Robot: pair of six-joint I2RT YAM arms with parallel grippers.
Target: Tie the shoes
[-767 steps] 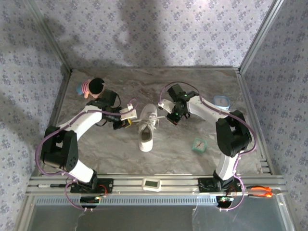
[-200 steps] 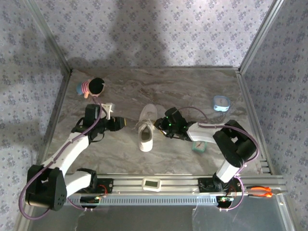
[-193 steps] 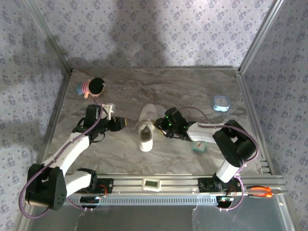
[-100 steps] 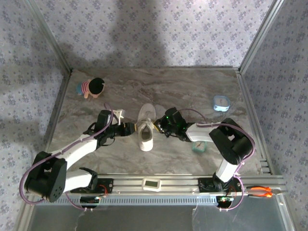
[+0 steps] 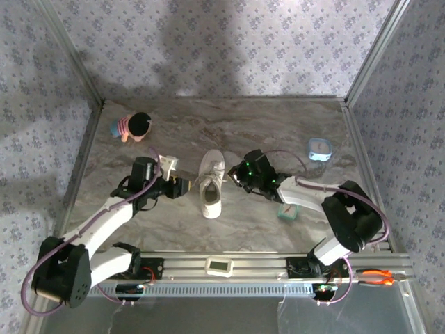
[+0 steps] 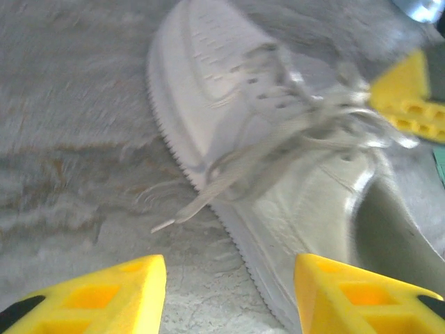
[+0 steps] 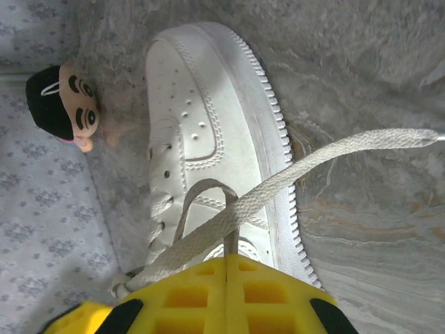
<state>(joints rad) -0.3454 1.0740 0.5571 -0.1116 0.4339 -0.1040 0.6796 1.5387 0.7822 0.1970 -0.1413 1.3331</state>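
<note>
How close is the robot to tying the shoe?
Done: nothing yet; the white low-top sneaker has no bow, laces loose. In hand: the right hand is pinched shut on one thin white lace. The left hand is open beside the other lace end. Left: crossing, knotting, making the bow.

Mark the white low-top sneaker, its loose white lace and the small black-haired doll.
white low-top sneaker (image 5: 211, 186), top external view, laced middle.
loose white lace (image 7: 361, 147), right wrist view, free stretch near its tip.
small black-haired doll (image 5: 140, 125), top external view, black hair.
</note>
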